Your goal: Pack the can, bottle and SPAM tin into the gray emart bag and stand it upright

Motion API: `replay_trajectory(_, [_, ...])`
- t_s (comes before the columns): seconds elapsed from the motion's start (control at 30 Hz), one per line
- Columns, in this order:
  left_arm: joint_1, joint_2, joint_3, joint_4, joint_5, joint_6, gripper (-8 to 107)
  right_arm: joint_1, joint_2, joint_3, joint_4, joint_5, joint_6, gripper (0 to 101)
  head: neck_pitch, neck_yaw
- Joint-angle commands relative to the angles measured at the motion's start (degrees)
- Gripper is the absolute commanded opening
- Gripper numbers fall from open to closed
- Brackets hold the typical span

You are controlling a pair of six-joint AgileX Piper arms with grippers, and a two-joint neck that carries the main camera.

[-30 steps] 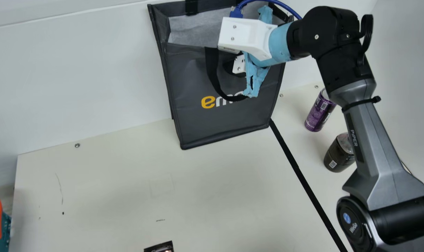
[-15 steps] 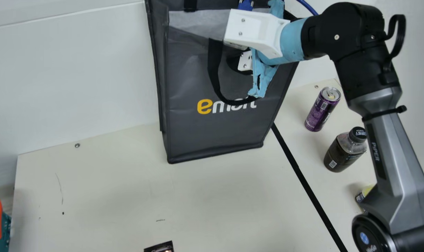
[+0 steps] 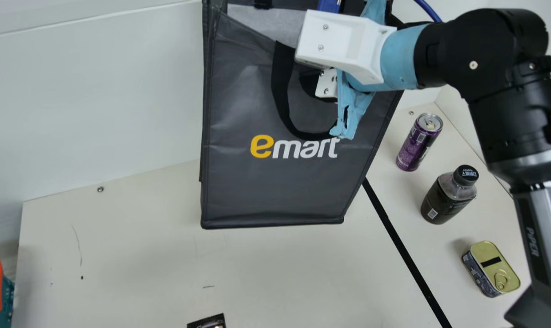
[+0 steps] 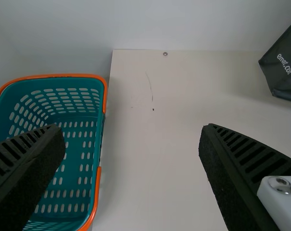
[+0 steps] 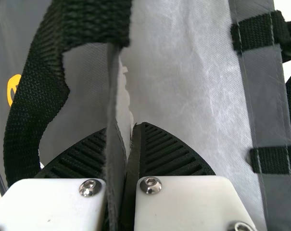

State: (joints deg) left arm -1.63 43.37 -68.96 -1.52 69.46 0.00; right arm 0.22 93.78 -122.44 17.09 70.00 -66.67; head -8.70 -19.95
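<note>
Grip a panel of the gray emart bag with the right gripper, jaws closed on the fabric beside the bag's mouth. See in the right wrist view one of these jaws on the outer, lettered side of the panel and the other inside, next to the pale lining. Find a black handle strap looping down just beside the right jaws, and black webbing on another panel across the mouth from them. Have most of the bag below the right jaws, mouth up and base down over the worktop. Cannot tell of any contact between base and worktop. Find the purple can standing on the worktop, lower than the right jaws and off to their right, outside the bag. Find the dark bottle upright too, near the can and farther out to the right of the same jaws. Find the SPAM tin past the bottle, also to the right of these jaws but closer to the robot, pull ring up. See a black strip on the worktop, between bag and bottle. Hold the left gripper with jaws spread wide above the worktop, one of them over the teal basket, the bag well apart from both.
</note>
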Motion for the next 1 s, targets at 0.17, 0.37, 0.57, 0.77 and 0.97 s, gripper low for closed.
replay_trajectory(0.17, [0.0, 0.0, 0.0, 0.0, 0.0, 0.0, 90, 1.3, -4.9, 3.3, -1.2, -0.1, 0.3, 0, -1.3, 0.0])
replay_trajectory(0.37, [0.0, 0.0, 0.0, 0.0, 0.0, 0.0, 90, 2.5, -8.9, 6.5, -1.6, -0.1, 0.6, 0, -1.3, 0.0])
replay_trajectory(0.57, [0.0, 0.0, 0.0, 0.0, 0.0, 0.0, 90, 3.6, -12.7, 10.3, -1.7, -0.1, 0.9, 0, -1.3, 0.0])
replay_trajectory(0.77, [0.0, 0.0, 0.0, 0.0, 0.0, 0.0, 90, 4.6, -16.3, 14.2, -1.9, -0.1, 1.4, 0, -1.3, 0.0])
replay_trajectory(0.97, [0.0, 0.0, 0.0, 0.0, 0.0, 0.0, 90, 6.4, -20.0, 18.4, -2.6, -0.1, 2.3, 0, -1.3, 0.0])
